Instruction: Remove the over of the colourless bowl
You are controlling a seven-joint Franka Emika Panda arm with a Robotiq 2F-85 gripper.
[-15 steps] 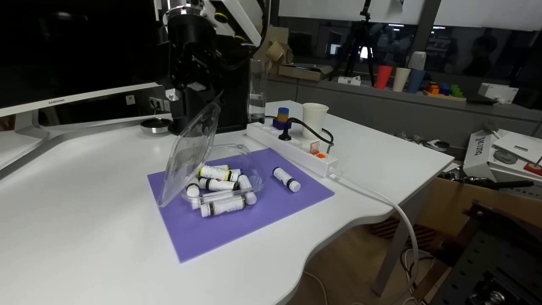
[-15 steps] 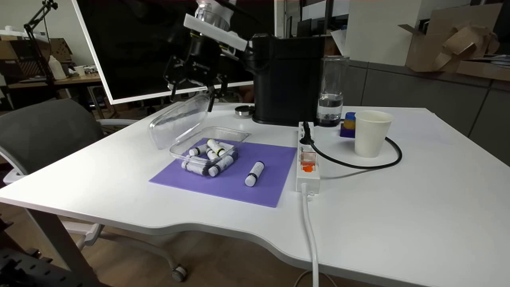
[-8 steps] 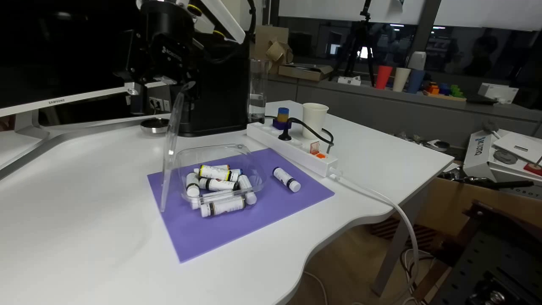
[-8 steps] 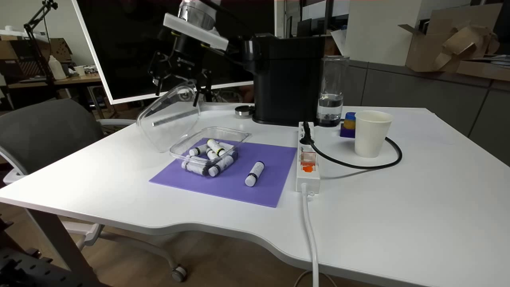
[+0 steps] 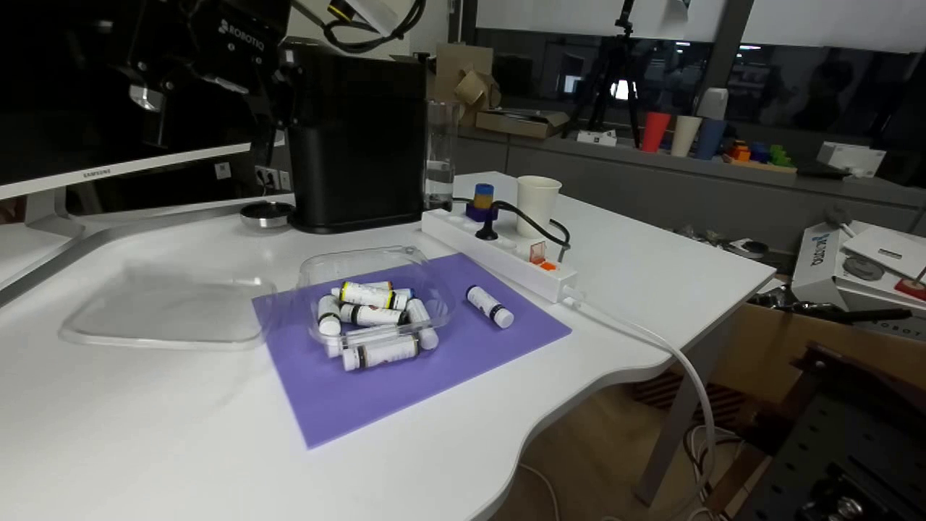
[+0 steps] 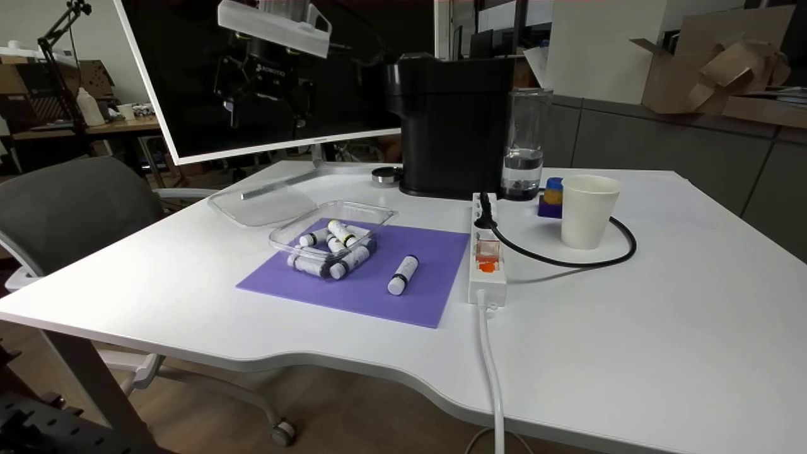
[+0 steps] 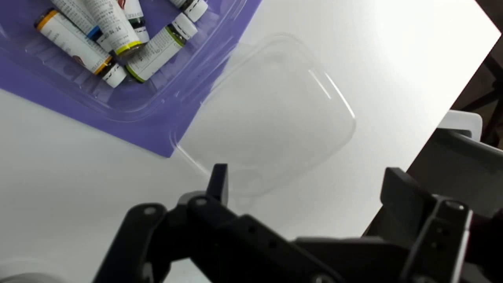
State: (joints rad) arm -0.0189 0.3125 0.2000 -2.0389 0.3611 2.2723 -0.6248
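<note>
Jaws wide apart, the end effector (image 7: 307, 177) hung there! Below it lay the lid (image 7: 271, 122), beside the bowl (image 7: 131, 109)!

Bright glare on tabletop (image 7: 397, 55), glints on clear lid (image 7: 271, 118), dark windows (image 5: 763, 83)

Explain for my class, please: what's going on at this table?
The robot's end effector hangs open above the table, holding nothing. The clear lid is off and lies flat beside the bowl, overlapping the edge of the purple mat. The uncovered bowl sits on the mat with small labelled bottles inside; one more bottle lies on the mat outside it. Taking the lid off looks done.
</note>
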